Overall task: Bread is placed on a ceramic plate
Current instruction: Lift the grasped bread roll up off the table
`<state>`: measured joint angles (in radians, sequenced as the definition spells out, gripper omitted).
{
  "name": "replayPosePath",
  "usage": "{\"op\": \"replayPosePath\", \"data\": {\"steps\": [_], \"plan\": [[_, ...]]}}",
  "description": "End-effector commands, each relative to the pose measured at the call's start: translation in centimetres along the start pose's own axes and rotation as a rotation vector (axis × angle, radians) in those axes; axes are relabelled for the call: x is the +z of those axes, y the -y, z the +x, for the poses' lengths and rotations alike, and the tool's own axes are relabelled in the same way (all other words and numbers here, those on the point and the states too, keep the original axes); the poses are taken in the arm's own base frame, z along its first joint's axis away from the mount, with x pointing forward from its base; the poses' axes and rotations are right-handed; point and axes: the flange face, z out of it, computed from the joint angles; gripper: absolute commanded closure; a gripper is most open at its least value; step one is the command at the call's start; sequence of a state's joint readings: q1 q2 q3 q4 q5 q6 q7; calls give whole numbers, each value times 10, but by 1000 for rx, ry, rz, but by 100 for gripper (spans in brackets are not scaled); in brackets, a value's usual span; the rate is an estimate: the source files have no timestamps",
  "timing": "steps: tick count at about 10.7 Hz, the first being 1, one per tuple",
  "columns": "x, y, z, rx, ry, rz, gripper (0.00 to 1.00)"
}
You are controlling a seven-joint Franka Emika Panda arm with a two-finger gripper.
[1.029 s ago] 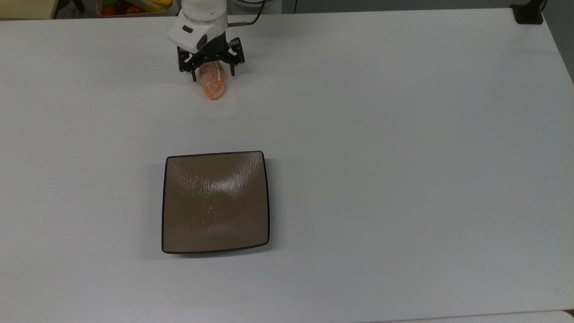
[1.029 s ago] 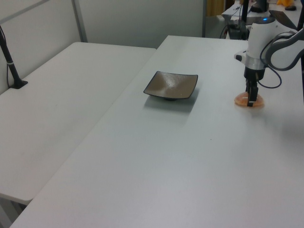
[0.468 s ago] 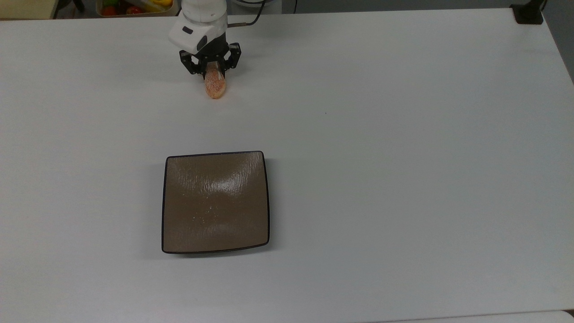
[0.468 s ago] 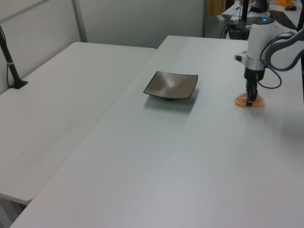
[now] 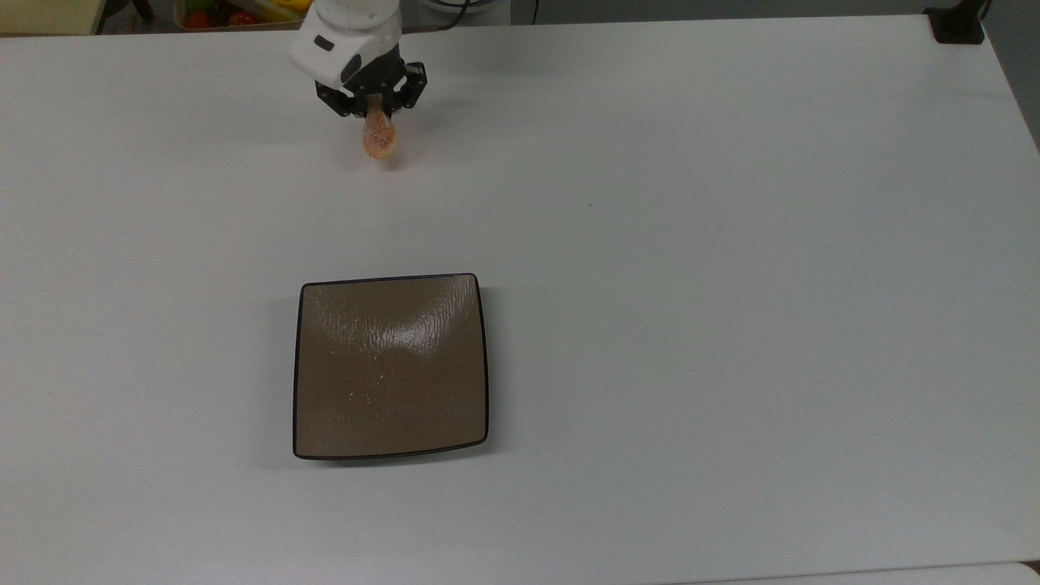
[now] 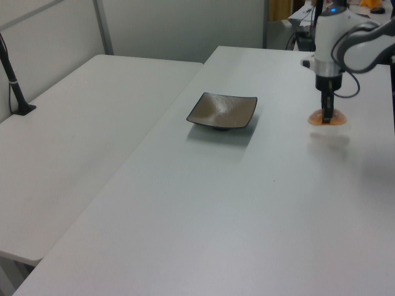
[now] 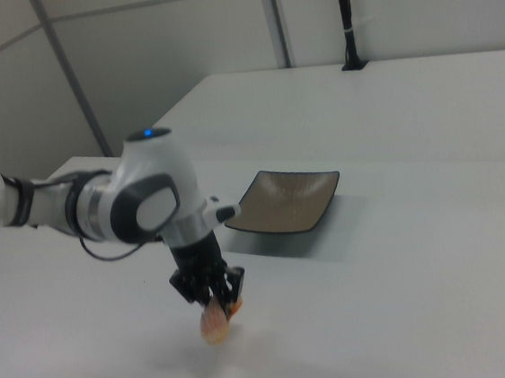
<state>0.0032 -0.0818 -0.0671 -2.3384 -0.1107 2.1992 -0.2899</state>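
Held the bread (image 5: 379,140) pinched between the closed fingers of the hand (image 5: 372,110), gripped across its middle, with the loaf sticking out on both sides. In the left view, hung clear of the tabletop (image 5: 731,244), with a faint shadow lying apart beneath it. In the right view, held roughly level with one end pointing toward the camera.

Left the ceramic plate (image 5: 390,366) bare, well apart from the hand, straight down the top view from it and almost in line, so judged the coming move to be one carry toward the top view's lower edge with hardly any sideways shift. In the left view, lay to the left of the hand (image 6: 327,111); in the right view, up and to the right of it.

Against the frames a second before: then lay flat on the tabletop, long axis running down the top view, with the fingers spread wide on either side. Half a second back, closed on the loaf, still resting low. Now raised and still roughly level, with the hand shifted slightly toward the top view's upper left. Plate unmoved throughout.
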Motion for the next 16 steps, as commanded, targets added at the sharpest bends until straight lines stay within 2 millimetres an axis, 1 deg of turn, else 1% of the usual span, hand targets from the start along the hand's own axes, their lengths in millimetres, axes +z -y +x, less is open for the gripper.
{"op": "replayPosePath", "data": {"steps": [1,3,4,5,6,7,8,10,12,13,14,16], "plan": [[-73,-11,15,36,40,5,79],[-123,-14,25,67,-1,62,79],[-144,-14,29,74,-26,75,79],[-163,-13,31,76,-44,82,79],[-180,-12,35,73,-67,85,76],[-196,-8,40,62,-98,76,76],[-206,-5,44,54,-116,74,76],[-210,-2,49,53,-129,87,76],[-210,-3,64,58,-152,115,75],[-212,-4,74,64,-179,143,75],[-214,-7,89,75,-216,157,75],[-216,-17,113,94,-308,141,75]]}}
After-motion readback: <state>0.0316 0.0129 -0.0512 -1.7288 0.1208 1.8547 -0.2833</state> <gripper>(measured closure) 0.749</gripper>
